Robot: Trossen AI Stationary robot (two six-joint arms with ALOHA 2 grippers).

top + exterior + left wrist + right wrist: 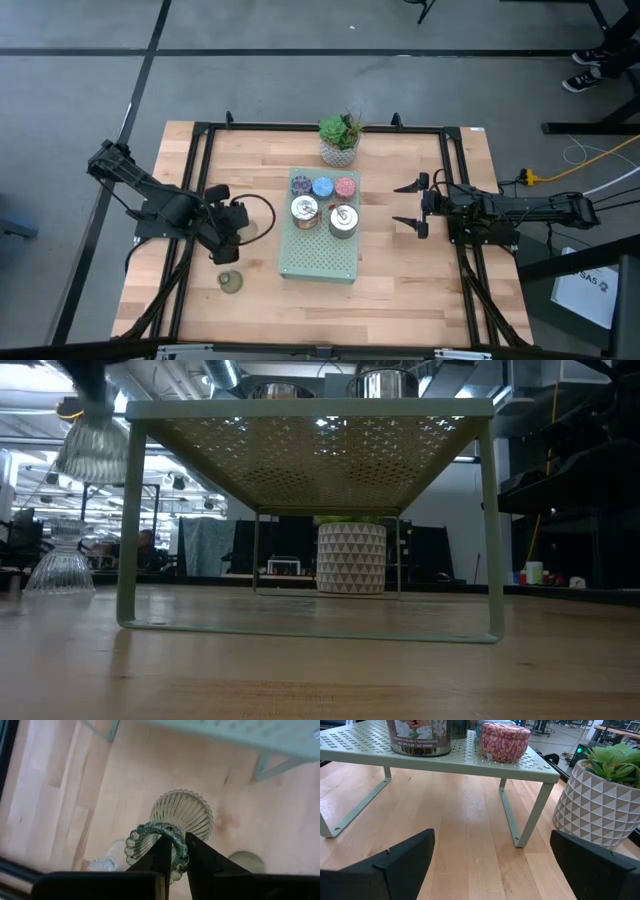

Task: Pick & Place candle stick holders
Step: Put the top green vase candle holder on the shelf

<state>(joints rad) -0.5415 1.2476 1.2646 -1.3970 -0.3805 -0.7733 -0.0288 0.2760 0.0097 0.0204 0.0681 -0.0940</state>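
Bench: light wood-plank bench [400, 290] with a black frame around its edges.
Rack: pale green perforated metal rack [318, 255] on legs, at the middle of the bench; the low view looks under its deck.
Holders on rack: purple holder [301, 185], blue holder [323, 187] and pink holder [346, 187] in a row at the far end of the deck; two shiny silver holders just in front of them, one left [304, 211], one right [342, 221].
Writing: the silver tin seen in the right wrist view carries a floral label whose lower line appears to read "SANDALWOOD"; the remaining text is too small to read. A white sheet on the floor at the right has print that I cannot read.
Left gripper: left gripper [173, 851] hangs above the bench just left of the rack, fingers nearly closed, pinching the beaded rim of a ribbed glass holder [180, 815]. The low view shows this holder raised off the bench.
Second glass holder: a matching ribbed holder [231, 282] stands on the bench near the front-left of the rack.
Right gripper: right gripper [409, 205] sits low at the right of the rack, fingers spread fully wide, holding nothing.
Plant: green succulent in a white geometric pot [339, 140], on the bench behind the rack.
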